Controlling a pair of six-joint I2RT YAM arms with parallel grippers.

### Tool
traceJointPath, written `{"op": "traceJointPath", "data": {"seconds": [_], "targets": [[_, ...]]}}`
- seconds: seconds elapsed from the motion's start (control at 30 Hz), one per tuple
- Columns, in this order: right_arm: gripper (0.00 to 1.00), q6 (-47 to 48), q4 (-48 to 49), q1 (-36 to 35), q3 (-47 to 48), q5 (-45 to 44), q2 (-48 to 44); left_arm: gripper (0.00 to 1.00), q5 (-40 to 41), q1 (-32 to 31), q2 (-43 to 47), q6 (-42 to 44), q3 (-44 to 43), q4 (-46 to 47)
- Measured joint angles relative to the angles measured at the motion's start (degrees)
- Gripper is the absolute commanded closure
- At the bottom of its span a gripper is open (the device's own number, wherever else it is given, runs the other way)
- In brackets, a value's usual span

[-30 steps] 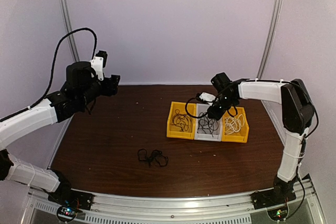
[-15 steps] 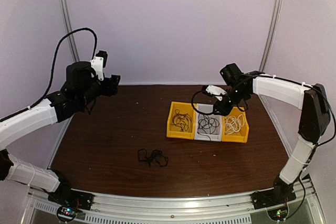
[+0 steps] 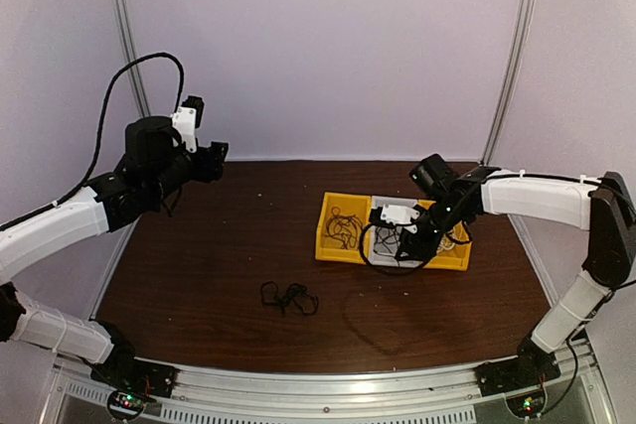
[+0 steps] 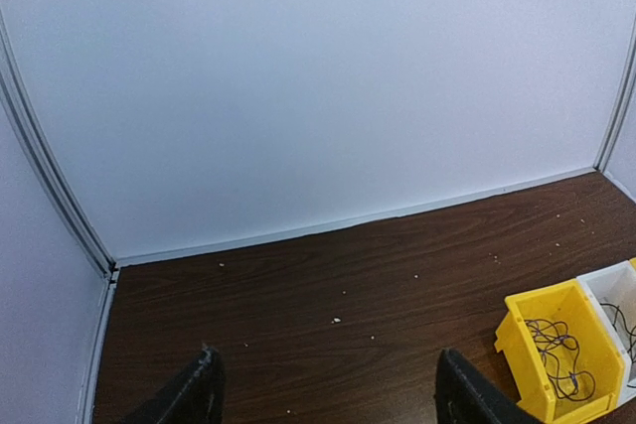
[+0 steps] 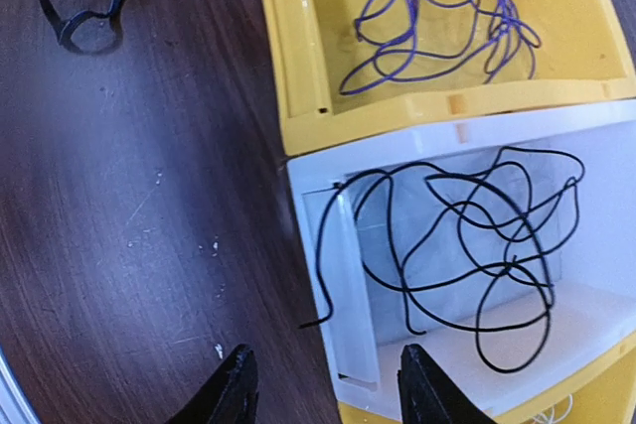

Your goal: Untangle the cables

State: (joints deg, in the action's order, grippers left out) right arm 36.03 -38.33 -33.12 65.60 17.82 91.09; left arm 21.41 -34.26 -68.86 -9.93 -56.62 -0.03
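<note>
Cable (image 5: 513,263) — thin, black, looped — in white bin (image 5: 348,285).

no legible text, labels, brands, numbers or signs anywhere

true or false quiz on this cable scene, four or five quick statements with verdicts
1. The white bin holds a black cable. True.
2. One end of that cable hangs out over the bin's wall. True.
3. The right gripper is clamped on a cable. False: its fingers are apart and empty, above the white bin.
4. A black tangle lies on the bare table. True.
5. The left gripper is down at the tangle. False: it is raised at the far left, open and empty.
</note>
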Motion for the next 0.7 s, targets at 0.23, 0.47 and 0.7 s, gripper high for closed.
{"op": "traceJointPath", "data": {"seconds": [0.23,0.47,0.7], "targets": [[0.62,0.6,4.9,-4.9,-2.5,-3.1,3.6,0.26,0.0,0.0,0.0,0.0,0.0,0.0],[0.89,-0.6,8.4,-4.9,-2.0,-6.0,4.9,0.26,0.0,0.0,0.0,0.0,0.0,0.0],[1.0,-1.1,9.5,-4.8,-1.0,-6.9,5.5,0.26,0.0,0.0,0.0,0.0,0.0,0.0]]}}
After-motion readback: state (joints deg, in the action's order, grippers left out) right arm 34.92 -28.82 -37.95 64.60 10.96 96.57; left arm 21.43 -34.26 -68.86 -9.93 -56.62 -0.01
